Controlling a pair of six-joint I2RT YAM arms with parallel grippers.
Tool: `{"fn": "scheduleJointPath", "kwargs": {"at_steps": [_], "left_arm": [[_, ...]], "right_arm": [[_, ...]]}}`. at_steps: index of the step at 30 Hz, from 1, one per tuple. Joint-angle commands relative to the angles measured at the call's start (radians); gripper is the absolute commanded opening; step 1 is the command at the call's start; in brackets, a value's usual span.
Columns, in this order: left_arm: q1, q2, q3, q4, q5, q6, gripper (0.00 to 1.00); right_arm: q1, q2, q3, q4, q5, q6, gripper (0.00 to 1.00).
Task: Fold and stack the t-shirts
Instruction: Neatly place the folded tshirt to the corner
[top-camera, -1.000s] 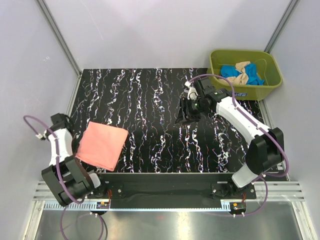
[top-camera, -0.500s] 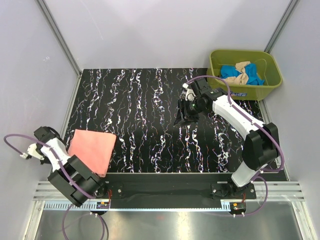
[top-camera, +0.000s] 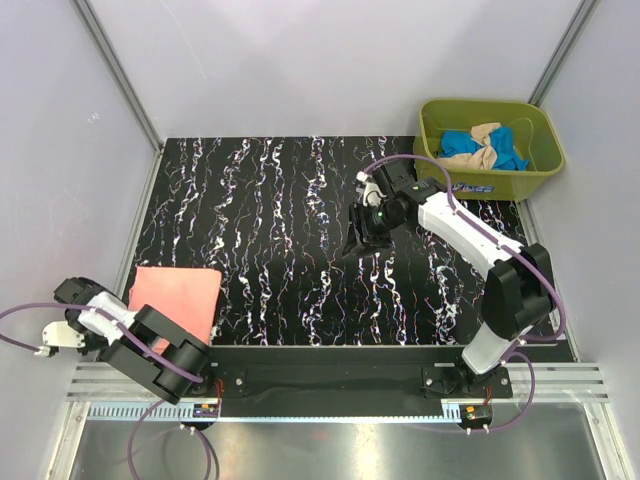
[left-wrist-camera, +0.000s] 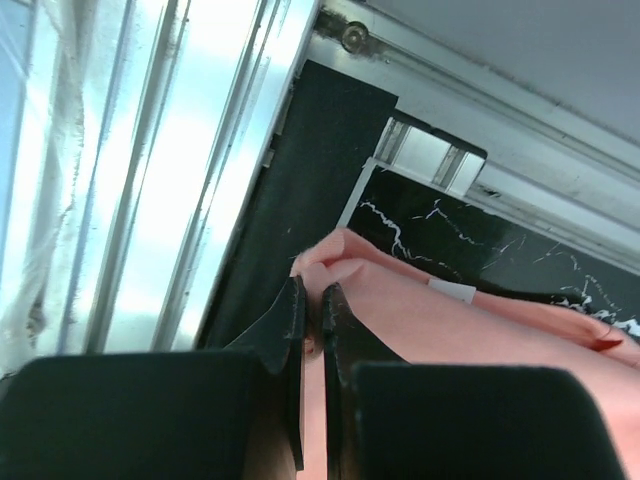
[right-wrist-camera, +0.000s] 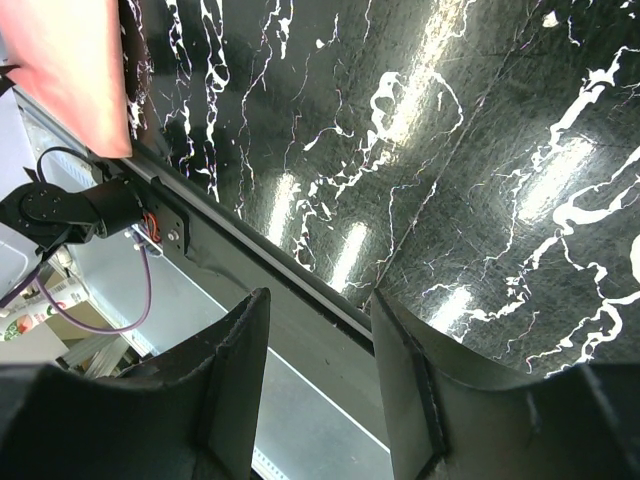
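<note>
A folded salmon-pink t-shirt (top-camera: 180, 298) lies at the table's near-left corner. In the right wrist view the same t-shirt (right-wrist-camera: 70, 70) shows at the top left. My left gripper (left-wrist-camera: 311, 298) is shut on a corner of this pink t-shirt (left-wrist-camera: 480, 330), close to the table's metal edge rail. My right gripper (top-camera: 362, 243) hovers over the middle right of the table. Its jaws (right-wrist-camera: 318, 305) are open with nothing between them. A bright blue t-shirt (top-camera: 512, 157) and a beige one (top-camera: 486, 143) lie crumpled in the tub.
The olive-green tub (top-camera: 487, 103) stands at the far right corner, on the black marbled tabletop (top-camera: 270, 210). Grey walls close in the left, back and right sides. An aluminium rail (left-wrist-camera: 180, 180) runs along the near edge by the arm bases.
My left arm has swung back toward the near-left corner, dragging the pink t-shirt with it and squaring it to the table's edges. My right gripper has drifted slightly left.
</note>
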Motion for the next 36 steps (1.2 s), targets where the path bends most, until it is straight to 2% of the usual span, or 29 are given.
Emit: {"fn": "scheduleJointPath", "kwargs": {"at_steps": [1,6,9,10,11,13,14,17,21,22,23,24,25,26,29,32,36], "left_arm": [[0.012,-0.015,-0.028,0.098,0.011,-0.073,0.00],[0.029,-0.007,-0.048,0.156,0.037,-0.107,0.00],[0.034,0.010,-0.014,0.102,-0.002,-0.092,0.00],[0.035,0.001,-0.008,0.096,-0.010,-0.087,0.03],[0.038,-0.027,-0.003,0.076,-0.018,-0.084,0.28],[0.038,-0.036,0.030,0.050,-0.044,-0.078,0.61],[0.037,-0.030,0.046,0.018,-0.044,-0.061,0.75],[0.023,-0.045,0.101,-0.071,-0.079,-0.050,0.85],[-0.090,-0.061,0.150,-0.132,-0.133,-0.055,0.83],[-0.168,-0.064,0.161,-0.138,-0.151,-0.064,0.79],[-0.208,-0.067,0.171,-0.148,-0.151,-0.072,0.74],[-0.254,-0.082,0.179,-0.142,-0.133,-0.076,0.58],[-0.356,-0.090,0.178,-0.128,-0.125,-0.076,0.50],[-0.408,-0.096,0.173,-0.111,-0.124,-0.107,0.42],[-0.558,-0.087,0.136,-0.082,-0.090,-0.145,0.26],[-0.650,0.012,0.121,-0.053,-0.070,-0.144,0.26],[-0.670,0.134,0.112,0.024,-0.058,-0.096,0.25]], "right_arm": [[0.012,0.005,0.038,-0.008,-0.024,-0.005,0.52],[0.013,0.006,0.034,-0.013,-0.027,-0.007,0.52],[0.015,0.008,0.032,-0.008,-0.029,-0.007,0.52],[0.015,0.011,0.034,-0.008,-0.031,-0.007,0.52],[0.015,0.016,0.032,-0.007,-0.034,-0.007,0.52],[0.016,0.017,0.032,-0.004,-0.043,-0.004,0.52],[0.018,0.020,0.031,-0.002,-0.044,-0.002,0.52],[0.027,0.029,0.031,0.002,-0.054,0.002,0.52],[0.041,0.037,0.031,0.002,-0.060,0.002,0.52],[0.042,0.037,0.028,0.007,-0.063,0.001,0.52],[0.047,0.039,0.021,0.008,-0.064,0.002,0.52],[0.047,0.039,0.020,0.011,-0.066,0.002,0.52],[0.047,0.042,0.020,0.015,-0.066,0.002,0.52],[0.049,0.040,0.026,0.015,-0.064,0.004,0.52],[0.049,0.045,0.046,0.007,-0.058,0.001,0.52],[0.049,0.034,0.043,0.005,-0.046,-0.002,0.52],[0.049,0.019,0.032,0.002,-0.029,-0.010,0.52]]}}
